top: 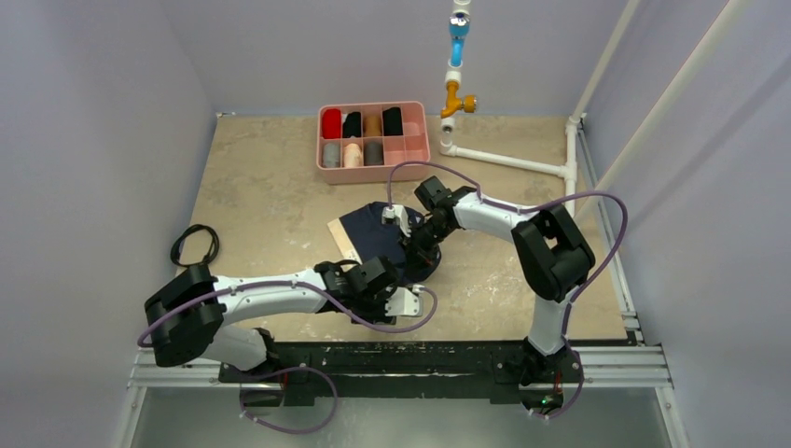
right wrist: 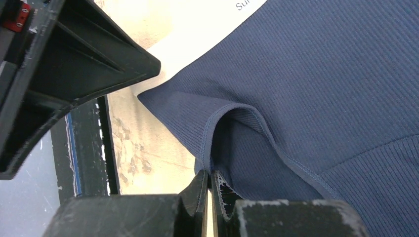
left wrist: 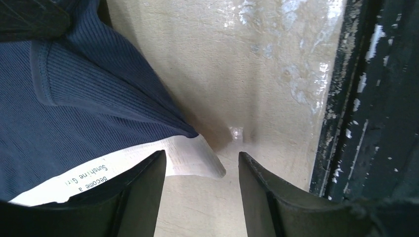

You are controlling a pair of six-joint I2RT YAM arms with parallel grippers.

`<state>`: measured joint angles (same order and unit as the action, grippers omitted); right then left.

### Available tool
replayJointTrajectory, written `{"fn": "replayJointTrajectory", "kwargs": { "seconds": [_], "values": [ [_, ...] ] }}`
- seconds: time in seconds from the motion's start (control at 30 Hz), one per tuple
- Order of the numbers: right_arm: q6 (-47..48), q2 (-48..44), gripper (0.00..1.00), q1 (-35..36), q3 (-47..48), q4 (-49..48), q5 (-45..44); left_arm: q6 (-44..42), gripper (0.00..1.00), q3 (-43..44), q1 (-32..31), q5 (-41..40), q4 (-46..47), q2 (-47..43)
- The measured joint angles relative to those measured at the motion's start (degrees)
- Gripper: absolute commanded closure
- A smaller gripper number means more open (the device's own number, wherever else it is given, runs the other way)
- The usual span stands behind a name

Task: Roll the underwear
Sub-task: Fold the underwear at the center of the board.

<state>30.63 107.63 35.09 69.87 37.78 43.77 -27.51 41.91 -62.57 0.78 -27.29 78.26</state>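
The navy underwear (top: 371, 231) lies flat mid-table, its cream band (top: 342, 241) on the left. My right gripper (top: 417, 254) is at its right edge. In the right wrist view the gripper (right wrist: 210, 174) is shut on a seamed edge of the ribbed navy fabric (right wrist: 316, 84). My left gripper (top: 403, 291) is at the garment's near left corner. In the left wrist view it (left wrist: 202, 160) is open, low over the table, with the corner of the cream band (left wrist: 192, 157) lying between its fingers (left wrist: 141, 197), untouched.
A pink compartment tray (top: 417, 149) holding several fabric rolls stands at the back. A white pipe (top: 508, 161) with blue and orange fittings runs at the back right. A black cable coil (top: 194, 245) lies at the left. The black base rail (left wrist: 375, 98) is just on the near side of my left gripper.
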Motion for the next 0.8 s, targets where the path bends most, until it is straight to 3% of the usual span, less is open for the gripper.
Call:
{"fn": "replayJointTrajectory", "kwargs": {
  "seconds": [0.1,0.37,0.8],
  "values": [
    [0.0,0.0,1.00,-0.2,0.0,0.0,0.5,0.2,0.57,0.0,-0.4,-1.6,0.6,1.3],
    [0.9,0.0,1.00,-0.3,0.0,1.2,1.0,1.0,1.00,0.1,-0.6,-4.0,1.3,2.9],
    [11.2,-5.4,1.00,-0.3,-2.4,13.2,5.4,0.9,1.00,3.6,-0.6,3.6,-4.0,-0.5]
  ]
}}
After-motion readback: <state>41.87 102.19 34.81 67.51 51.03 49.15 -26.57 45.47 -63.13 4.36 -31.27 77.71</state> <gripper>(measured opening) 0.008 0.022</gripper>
